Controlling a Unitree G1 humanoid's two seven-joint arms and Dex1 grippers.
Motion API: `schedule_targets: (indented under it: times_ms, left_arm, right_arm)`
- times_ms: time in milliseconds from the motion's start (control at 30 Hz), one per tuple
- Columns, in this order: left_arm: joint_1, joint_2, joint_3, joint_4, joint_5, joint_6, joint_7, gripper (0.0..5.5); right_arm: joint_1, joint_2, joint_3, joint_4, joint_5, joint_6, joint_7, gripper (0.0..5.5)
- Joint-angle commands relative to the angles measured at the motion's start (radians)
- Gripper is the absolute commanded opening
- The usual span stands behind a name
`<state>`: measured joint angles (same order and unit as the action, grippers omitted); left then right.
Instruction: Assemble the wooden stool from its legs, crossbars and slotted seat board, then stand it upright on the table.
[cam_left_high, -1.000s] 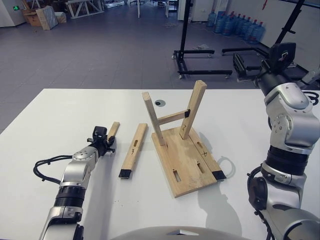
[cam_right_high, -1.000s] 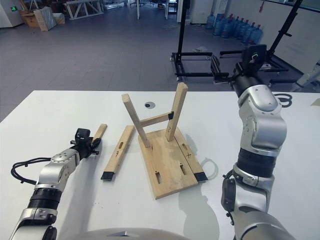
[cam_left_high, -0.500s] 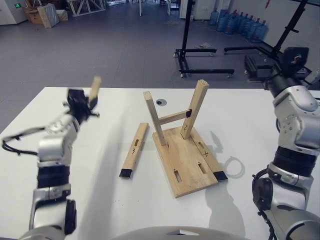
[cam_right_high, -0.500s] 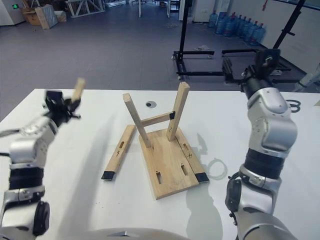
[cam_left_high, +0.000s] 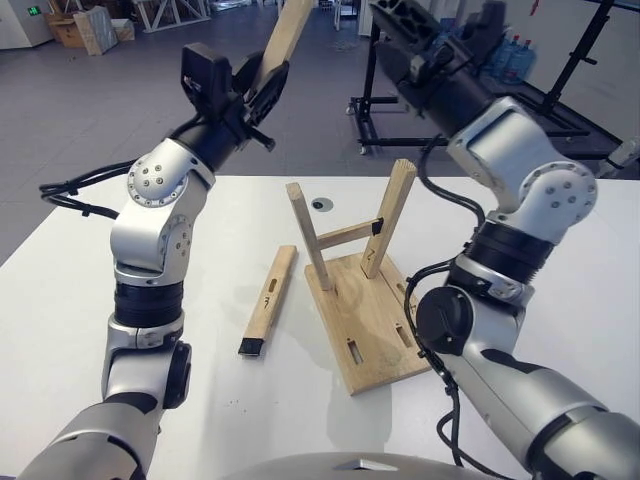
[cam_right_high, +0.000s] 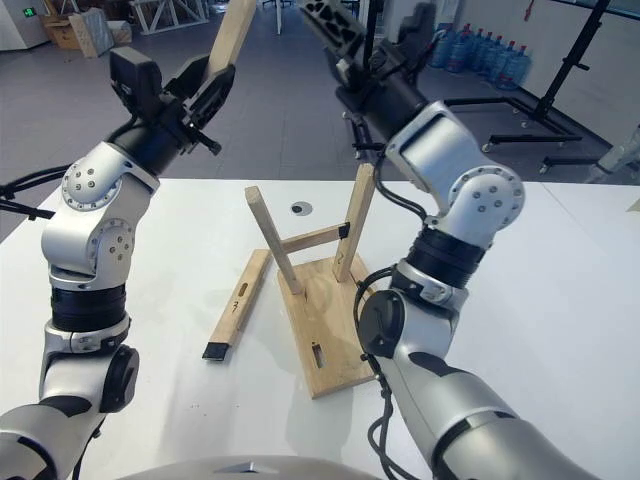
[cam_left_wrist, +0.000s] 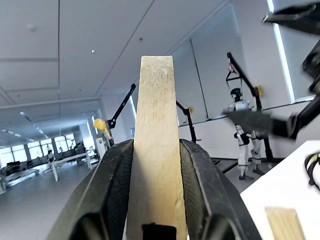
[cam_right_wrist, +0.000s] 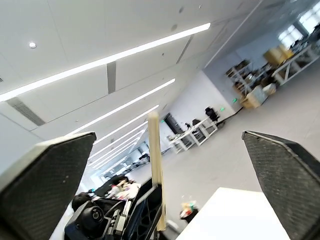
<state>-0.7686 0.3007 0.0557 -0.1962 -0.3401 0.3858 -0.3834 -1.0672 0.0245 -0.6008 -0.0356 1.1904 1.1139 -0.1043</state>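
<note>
above the table (cam_left_high: 60, 300), left gripper (cam_left_wrist: 156, 150) clamps a wooden stool piece (cam_left_wrist: 156, 95), right gripper (cam_right_wrist: 168, 135) spread wide

seat board (cam_left_high: 375, 340) on table (cam_left_high: 60, 330) | leg frame (cam_left_high: 345, 235) on it | loose leg (cam_left_high: 268, 300) left | held crossbar (cam_left_high: 285, 30) above

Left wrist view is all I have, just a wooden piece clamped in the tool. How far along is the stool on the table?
Observer: The seat board lies flat on the table; two legs joined by a crossbar stand up from it.
Operator: Any loose parts?
Observer: One loose leg lies on the table, left of the seat board.
Operator: Where's the right tool?
Observer: The right tool is raised and open, facing the wooden piece in the left tool.
</note>
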Motion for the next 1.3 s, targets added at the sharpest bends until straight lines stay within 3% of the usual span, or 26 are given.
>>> schedule_targets:
  times_ms: [33,900,1300]
  left_arm:
    - [-0.018,-0.042,-0.031,0.007,-0.008,0.009,0.0,1.27]
    - [0.062,-0.048,-0.093,-0.079,-0.007,0.074,-0.03,1.27]
    - [0.06,-0.049,-0.096,-0.077,0.0,0.067,-0.036,1.27]
  right_arm:
    - [0.021,0.056,0.042,0.033,0.049,-0.049,-0.057,5.4]
    - [0.038,0.036,0.196,0.08,0.125,-0.268,-0.085,5.4]
    - [0.041,0.016,0.216,0.09,0.135,-0.305,-0.082,2.99]
